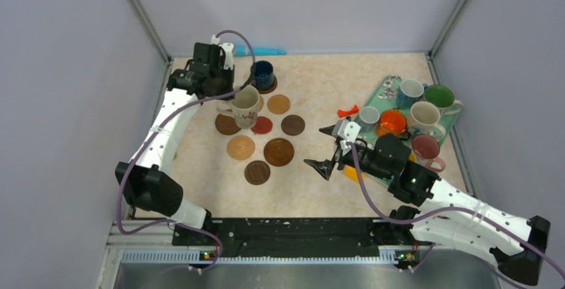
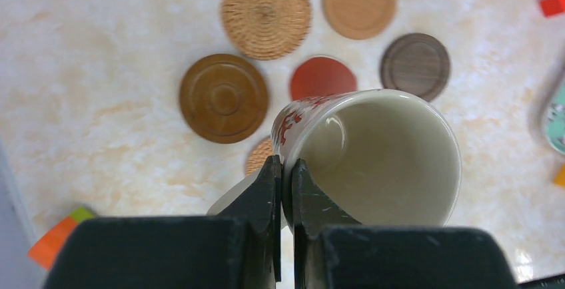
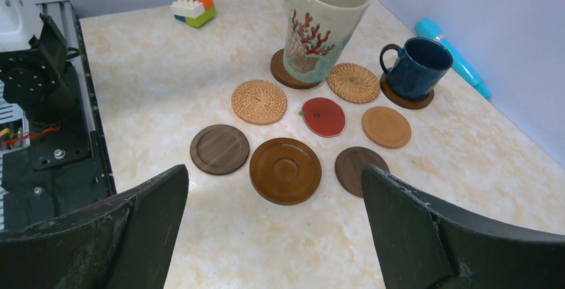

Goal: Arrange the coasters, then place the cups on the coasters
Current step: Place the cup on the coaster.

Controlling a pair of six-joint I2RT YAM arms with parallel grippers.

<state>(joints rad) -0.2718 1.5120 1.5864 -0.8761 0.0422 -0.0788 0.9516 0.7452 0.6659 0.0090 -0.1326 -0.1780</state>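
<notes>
I've got the left gripper [image 2: 284, 167] clenched on the rim of the cream coral-print mug [image 2: 380, 162], which tilts over a dark brown coaster [image 3: 278, 70] at the upper left of the overhead view. They don't touch. The right gripper [image 1: 324, 148] gapes wide and empty, centre-right, near the teal tray [image 1: 381, 98].

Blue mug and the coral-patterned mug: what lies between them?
A woven coaster lies between the blue mug and the coral-patterned mug; the right wrist view shows it best.
</notes>
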